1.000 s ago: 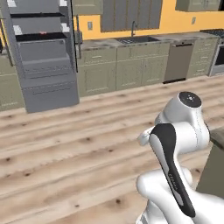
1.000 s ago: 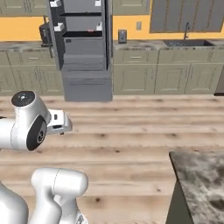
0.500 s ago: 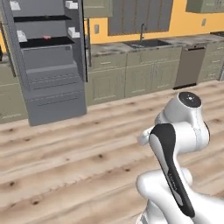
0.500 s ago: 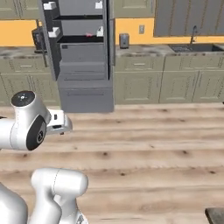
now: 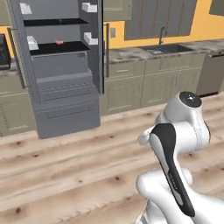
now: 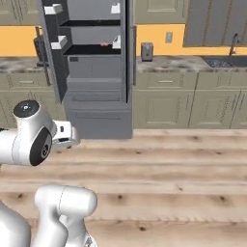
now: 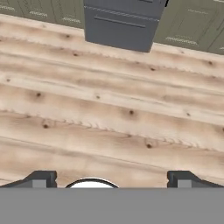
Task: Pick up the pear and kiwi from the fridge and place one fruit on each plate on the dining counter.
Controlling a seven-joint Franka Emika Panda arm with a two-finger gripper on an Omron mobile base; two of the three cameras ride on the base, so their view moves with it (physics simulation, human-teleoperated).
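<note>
Since the earlier frames our whole view is shifting as the base is driving: the tall dark-grey fridge (image 5: 61, 65) with black shelf recesses is coming closer and sliding toward the middle, and the marble corner at the near right is dropping out. Our two-finger hand (image 7: 111, 178) is standing wide and carrying nothing, its dark fingertips (image 7: 41, 178) pointing down at the pale wooden plank floor (image 7: 109, 109), with the fridge's grey bottom drawer (image 7: 120, 22) at the far edge of the hand view.

We are not making out the pear or the kiwi; a small reddish-pink lump (image 5: 59, 42) is showing on a fridge shelf, and it is neither fruit. The risk, as we are judging it, is grabbing that lump by mistake, or reaching from too far off and clipping a shelf edge or a white door bin (image 5: 89, 7).

We are keeping the white arm (image 5: 175, 148) folded close over the base, elbow high, wrist turned toward the floor.
</note>
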